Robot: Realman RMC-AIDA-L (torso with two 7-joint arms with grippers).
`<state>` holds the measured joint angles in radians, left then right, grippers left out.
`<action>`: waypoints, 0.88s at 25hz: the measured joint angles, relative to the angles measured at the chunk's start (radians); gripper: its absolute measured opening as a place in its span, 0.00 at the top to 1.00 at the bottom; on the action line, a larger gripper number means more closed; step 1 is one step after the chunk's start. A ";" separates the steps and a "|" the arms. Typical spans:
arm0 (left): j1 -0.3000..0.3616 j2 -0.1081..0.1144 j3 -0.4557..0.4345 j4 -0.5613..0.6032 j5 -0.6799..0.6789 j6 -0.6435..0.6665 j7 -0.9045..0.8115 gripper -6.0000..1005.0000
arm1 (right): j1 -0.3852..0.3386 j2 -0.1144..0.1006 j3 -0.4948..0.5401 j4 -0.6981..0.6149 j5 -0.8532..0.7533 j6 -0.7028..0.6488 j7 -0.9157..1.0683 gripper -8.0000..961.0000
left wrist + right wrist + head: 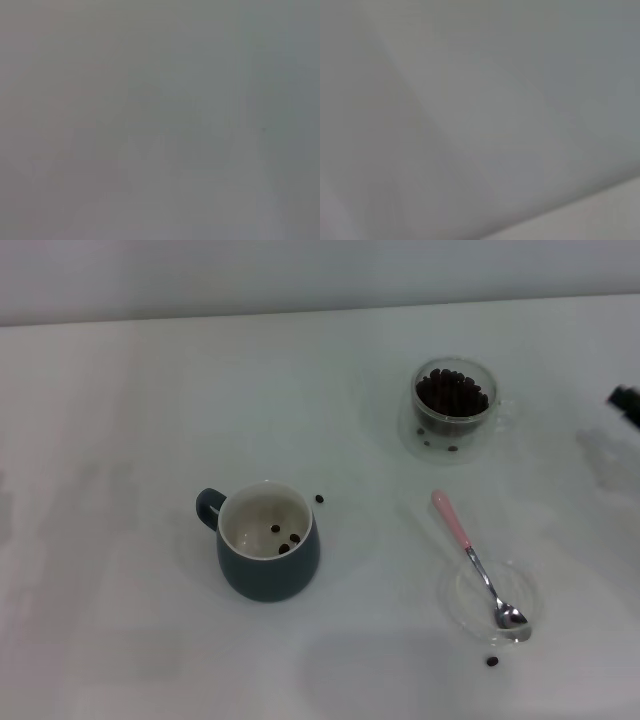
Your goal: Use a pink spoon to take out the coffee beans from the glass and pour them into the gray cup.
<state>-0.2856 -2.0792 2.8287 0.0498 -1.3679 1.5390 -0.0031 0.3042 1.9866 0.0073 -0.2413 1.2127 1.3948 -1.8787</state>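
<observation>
Standing left of centre on the white table, the gray cup is upright, its loop handle turned to the left, with three coffee beans on its cream inside and one loose bean just beside its right rim. Farther right and back, the glass holds a dark heap of beans. Nearer the front, the pink spoon lies with its metal bowl in a flat clear dish, handle pointing back-left; another bean lies just before the dish. A dark bit of the right gripper shows at the right edge; whether it is open I cannot tell. The left gripper is out of sight, and both wrist views show only blank grey
</observation>
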 joint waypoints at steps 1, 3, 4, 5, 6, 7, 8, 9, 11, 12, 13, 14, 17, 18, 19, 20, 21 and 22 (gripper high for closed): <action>0.002 0.000 0.000 0.002 -0.003 0.000 0.000 0.56 | 0.000 -0.004 0.004 -0.014 0.016 -0.005 -0.004 0.72; 0.006 -0.001 0.000 0.004 -0.010 0.000 0.000 0.56 | 0.000 -0.008 0.007 -0.036 0.049 -0.022 -0.019 0.72; 0.008 -0.002 0.000 0.005 -0.012 0.000 0.000 0.56 | 0.001 -0.009 0.007 -0.044 0.067 -0.030 -0.029 0.72; 0.009 -0.002 0.000 0.005 -0.015 0.000 0.000 0.56 | 0.002 -0.012 0.007 -0.051 0.087 -0.035 -0.041 0.72; 0.010 -0.003 0.000 0.006 -0.017 0.000 0.000 0.56 | 0.002 -0.014 0.007 -0.055 0.106 -0.040 -0.053 0.72; 0.012 -0.003 0.000 0.007 -0.021 0.000 0.000 0.56 | 0.001 -0.016 0.008 -0.057 0.122 -0.043 -0.063 0.72; 0.013 -0.004 0.000 0.008 -0.025 0.000 0.000 0.55 | 0.000 -0.019 0.008 -0.058 0.141 -0.050 -0.075 0.72; 0.015 -0.004 0.000 0.009 -0.027 0.000 0.000 0.55 | -0.002 -0.020 0.008 -0.058 0.156 -0.057 -0.086 0.72; 0.022 -0.005 0.000 0.009 -0.037 0.000 0.000 0.56 | -0.002 -0.021 0.008 -0.059 0.188 -0.085 -0.111 0.72; 0.026 -0.005 0.000 0.009 -0.045 0.001 0.000 0.56 | -0.003 -0.021 0.008 -0.060 0.200 -0.098 -0.125 0.72; 0.030 -0.005 0.000 0.009 -0.054 0.002 0.000 0.56 | -0.004 -0.021 0.008 -0.061 0.208 -0.108 -0.144 0.72; 0.033 -0.006 0.000 0.009 -0.065 0.004 0.000 0.56 | -0.005 -0.021 0.009 -0.061 0.213 -0.115 -0.163 0.72; 0.037 -0.007 0.000 0.020 -0.086 0.003 0.000 0.56 | -0.009 -0.021 0.009 -0.061 0.216 -0.132 -0.221 0.72; 0.037 -0.007 0.000 0.026 -0.088 0.000 0.000 0.56 | -0.010 -0.022 0.010 -0.061 0.216 -0.136 -0.233 0.72; 0.037 -0.007 0.000 0.032 -0.088 -0.001 0.000 0.56 | -0.010 -0.022 0.010 -0.061 0.217 -0.140 -0.243 0.72; 0.037 -0.007 0.001 0.036 -0.089 -0.001 0.000 0.56 | -0.010 -0.022 0.010 -0.061 0.217 -0.142 -0.251 0.72; 0.037 -0.007 0.002 0.040 -0.089 -0.001 0.000 0.56 | -0.009 -0.022 0.010 -0.062 0.217 -0.143 -0.257 0.72; 0.037 -0.007 0.002 0.045 -0.089 -0.001 0.000 0.56 | -0.009 -0.021 0.009 -0.063 0.217 -0.144 -0.265 0.72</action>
<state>-0.2484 -2.0862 2.8307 0.0945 -1.4569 1.5379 -0.0031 0.2955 1.9654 0.0166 -0.3046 1.4301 1.2510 -2.1436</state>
